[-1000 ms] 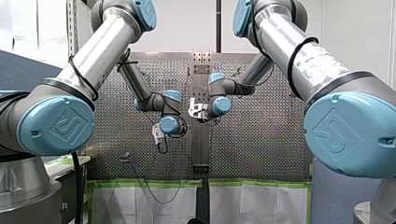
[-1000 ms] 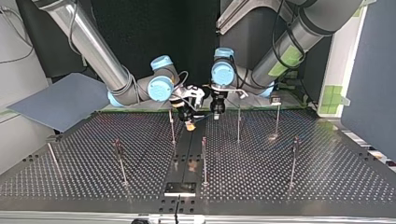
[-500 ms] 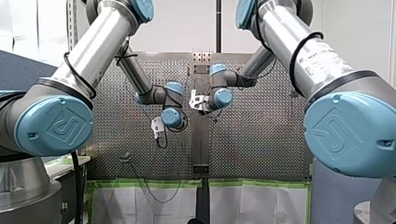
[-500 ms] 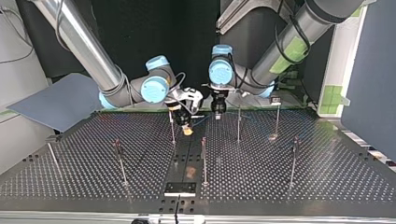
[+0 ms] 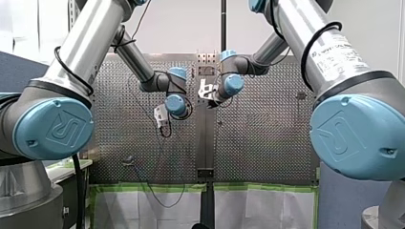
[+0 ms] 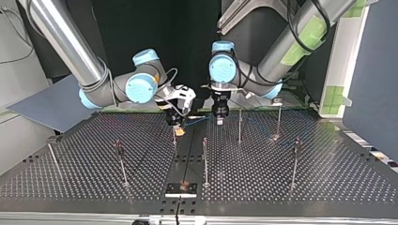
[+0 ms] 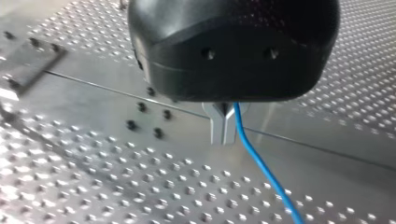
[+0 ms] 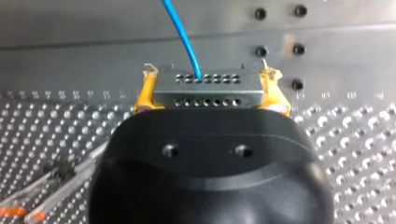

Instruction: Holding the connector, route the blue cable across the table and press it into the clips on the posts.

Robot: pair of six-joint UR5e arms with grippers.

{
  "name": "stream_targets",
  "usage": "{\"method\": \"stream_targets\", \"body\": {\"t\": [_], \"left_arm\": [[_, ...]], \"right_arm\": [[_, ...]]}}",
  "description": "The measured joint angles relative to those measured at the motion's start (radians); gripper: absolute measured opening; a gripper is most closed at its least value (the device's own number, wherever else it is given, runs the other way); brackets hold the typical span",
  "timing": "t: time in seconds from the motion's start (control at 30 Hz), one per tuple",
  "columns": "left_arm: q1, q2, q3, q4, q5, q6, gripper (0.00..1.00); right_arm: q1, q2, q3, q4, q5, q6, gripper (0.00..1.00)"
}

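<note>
Yellow pads (image 8: pixel 145 93) of my right gripper (image 8: pixel 211 87) clamp one grey connector (image 8: pixel 208 91) with two rows of holes. One blue cable (image 8: pixel 184 37) leaves it ahead. My left gripper (image 7: pixel 223 125), closed, pinches that cable. Open perforated table (image 6: pixel 305 197) all round, edges well apart. Seven thin posts (image 6: pixel 205 159).

Front: far back, elevated, facing the surface (image 5: pixel 262 143).
Top: opposite surface edge, high, facing back.
Wrists: close above surface.
Shared: surface middle.

Connector (image 8: pixel 205 86) in right hand (image 8: pixel 211 89), over table (image 8: pixel 70 126).
</note>
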Motion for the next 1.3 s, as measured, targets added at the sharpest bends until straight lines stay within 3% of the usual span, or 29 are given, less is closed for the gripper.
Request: {"method": "stream_targets", "body": {"t": [0.2, 0.43, 0.7, 1.07, 1.3], "left_arm": [[-0.001, 0.046, 0.0, -0.027, 0.001, 0.009, 0.0], [-0.001, 0.099, 0.0, -0.04, 0.025, 0.017, 0.0], [-0.007, 0.166, 0.0, -0.053, 0.062, 0.033, 0.0], [-0.001, 0.262, 0.014, -0.057, 0.104, 0.024, 0.0], [0.017, 0.315, 0.035, -0.053, 0.138, -0.017, 0.0]], "right_arm": [[-0.011, -0.047, 0.043, 0.011, -0.008, 0.015, 0.0], [-0.022, -0.103, 0.054, 0.019, -0.056, 0.036, 0.0], [-0.028, -0.164, 0.049, 0.033, -0.11, 0.038, 0.0], [-0.036, -0.259, 0.03, 0.045, -0.138, 0.039, 0.0], [-0.049, -0.309, 0.029, 0.048, -0.139, 0.04, 0.0]]}}
